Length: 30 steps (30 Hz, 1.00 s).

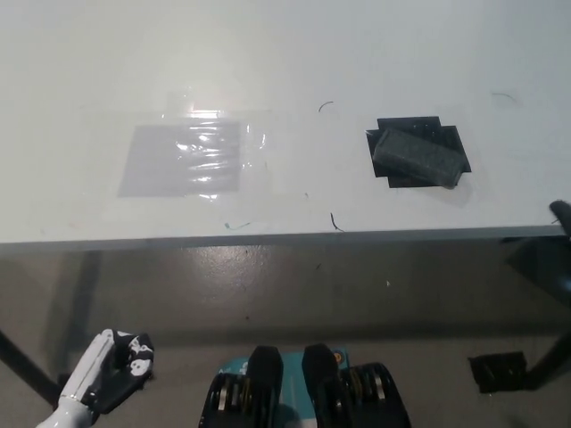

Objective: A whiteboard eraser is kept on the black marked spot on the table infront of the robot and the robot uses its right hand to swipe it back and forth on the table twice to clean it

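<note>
A dark grey whiteboard eraser (419,156) lies slightly askew on the black marked spot (452,136) at the right of the white table (285,53). Nothing is touching it. Of my black right hand (561,213) only a small dark tip shows, at the picture's right edge by the table's front edge, to the right of and nearer than the eraser. Its fingers are out of view. My white left hand (111,370) rests low at the lower left, below the table, holding nothing, fingers curled in.
A shiny patch of clear film (187,160) is stuck on the table's left half. A few thin pen marks (334,221) lie near the front edge (268,239). Below the table are grey floor and a dark table leg (549,366) at the right.
</note>
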Available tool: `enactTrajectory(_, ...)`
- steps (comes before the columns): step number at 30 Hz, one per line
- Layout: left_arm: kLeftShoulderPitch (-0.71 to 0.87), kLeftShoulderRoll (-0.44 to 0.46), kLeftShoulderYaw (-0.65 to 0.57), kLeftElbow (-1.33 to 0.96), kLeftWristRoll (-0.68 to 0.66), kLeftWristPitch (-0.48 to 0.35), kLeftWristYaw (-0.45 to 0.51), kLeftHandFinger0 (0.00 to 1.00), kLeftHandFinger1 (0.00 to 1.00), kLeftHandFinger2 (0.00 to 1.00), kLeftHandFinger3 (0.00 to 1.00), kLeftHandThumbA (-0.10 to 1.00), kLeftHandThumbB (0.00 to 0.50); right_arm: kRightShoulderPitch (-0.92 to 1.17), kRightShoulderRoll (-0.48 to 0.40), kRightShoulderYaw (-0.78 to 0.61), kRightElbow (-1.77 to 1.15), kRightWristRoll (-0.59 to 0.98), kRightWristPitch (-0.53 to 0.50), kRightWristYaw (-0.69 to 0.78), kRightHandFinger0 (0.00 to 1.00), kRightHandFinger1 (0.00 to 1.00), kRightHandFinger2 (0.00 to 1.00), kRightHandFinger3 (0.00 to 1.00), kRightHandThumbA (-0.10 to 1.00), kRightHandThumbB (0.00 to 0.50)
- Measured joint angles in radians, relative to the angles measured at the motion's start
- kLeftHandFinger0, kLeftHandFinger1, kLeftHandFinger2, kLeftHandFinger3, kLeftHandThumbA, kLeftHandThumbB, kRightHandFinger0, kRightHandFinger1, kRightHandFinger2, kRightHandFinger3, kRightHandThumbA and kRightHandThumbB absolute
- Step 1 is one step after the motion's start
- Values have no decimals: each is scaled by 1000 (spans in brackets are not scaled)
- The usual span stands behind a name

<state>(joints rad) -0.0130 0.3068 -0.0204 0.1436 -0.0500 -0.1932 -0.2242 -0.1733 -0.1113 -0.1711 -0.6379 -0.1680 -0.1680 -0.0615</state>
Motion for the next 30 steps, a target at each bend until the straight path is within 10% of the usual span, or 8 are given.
enactTrajectory(5,-9,70,-54,-2,-48,15,-102,1000,1000,1000,1000,418,500,16,13,-2,7,0,17,-1,1000,1000,1000,1000,1000,250)
enactTrajectory(22,-17,80,-81,22,-104,24,-221,1000,1000,1000,1000,775,500,28,15,-3,44,8,16,-2,1000,1000,1000,1000,1000,268)
enactTrajectory(25,-17,79,-76,23,-119,24,-236,1000,1000,1000,1000,471,500,26,15,-3,47,8,16,-3,1000,1000,1000,1000,1000,276)
enactTrajectory(26,-17,79,-74,23,-120,24,-238,1000,1000,1000,1000,-21,476,24,15,-3,48,7,16,-3,1000,1000,1000,1000,1000,270)
enactTrajectory(30,-17,79,-73,6,-101,24,-235,1000,1000,1000,1000,-100,387,20,15,-4,63,2,14,-4,1000,1000,1000,1000,1000,268)
